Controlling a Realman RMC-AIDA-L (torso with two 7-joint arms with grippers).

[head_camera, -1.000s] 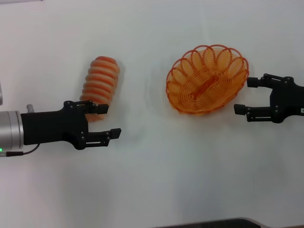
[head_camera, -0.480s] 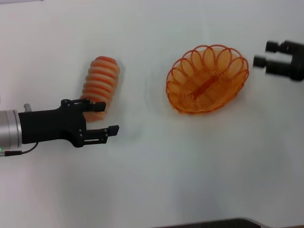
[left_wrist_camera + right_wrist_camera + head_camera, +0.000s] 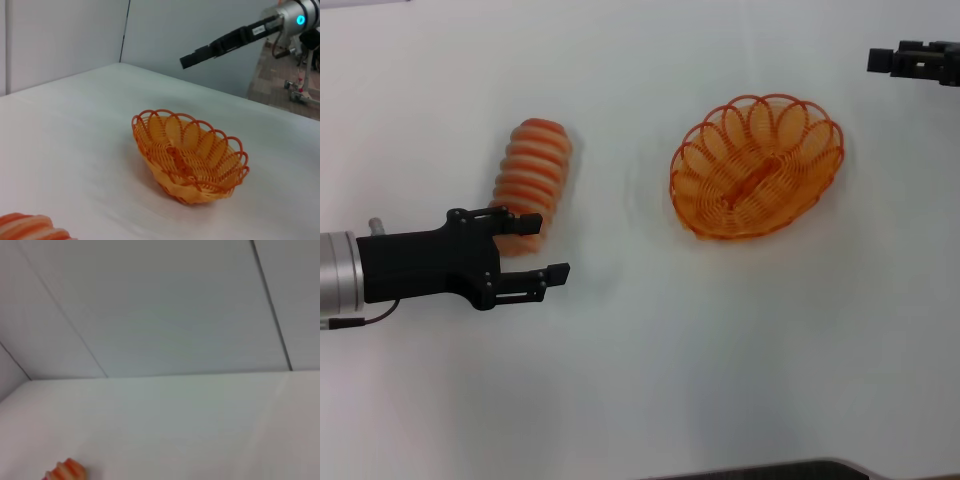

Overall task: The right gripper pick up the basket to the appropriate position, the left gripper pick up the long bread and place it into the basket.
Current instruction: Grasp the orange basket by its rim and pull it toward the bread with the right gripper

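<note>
left tool (image 3: pixel 532 248) spread open beside the long bread (image 3: pixel 531 179), empty; right tool (image 3: pixel 910 62) open.

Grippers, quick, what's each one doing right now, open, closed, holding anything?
Left gripper: open, holding nothing, beside the near end of the long bread.
Right gripper: far right, beyond the basket, holding nothing; open.

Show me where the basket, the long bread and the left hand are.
basket (image 3: pixel 757 168), head view, woven bottom inside the rim.
long bread (image 3: pixel 531 178), head view, middle of the ridged crust.
left hand (image 3: pixel 536 250), head view, gap between its two fingertips.
</note>
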